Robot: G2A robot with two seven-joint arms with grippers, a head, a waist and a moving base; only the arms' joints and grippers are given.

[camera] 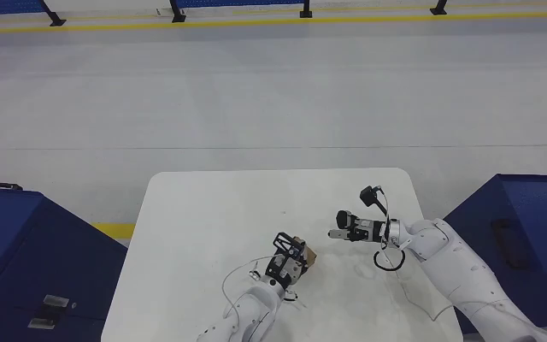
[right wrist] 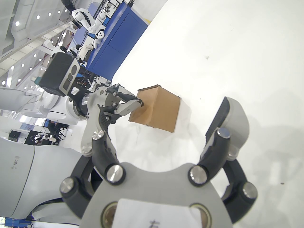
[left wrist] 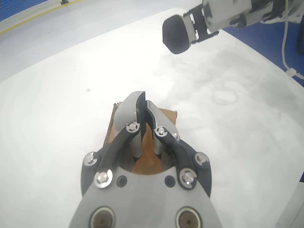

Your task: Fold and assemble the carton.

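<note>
Low over the white tabletop [camera: 214,222], slanting in from its near edge on the left arm: left pincer [camera: 297,255], pressed together on the brown carton [camera: 307,254]. Pressing its fingertips against one cardboard wall, with brown board showing between the two fingers [left wrist: 129,111] in the left wrist view. Resting on the tabletop in its near half, a little toward the robot's right of the middle; boxy, with squared corners and plain brown faces turned toward the other arm.

Stretched in from the right side on the right arm, roughly level just above the tabletop: right pincer [camera: 333,232], fingers spread wide, gripping nothing. Aimed at the carton, near it but apart, not touching. Between the two pincers, then: the carton, pressed on the left side only.
</note>
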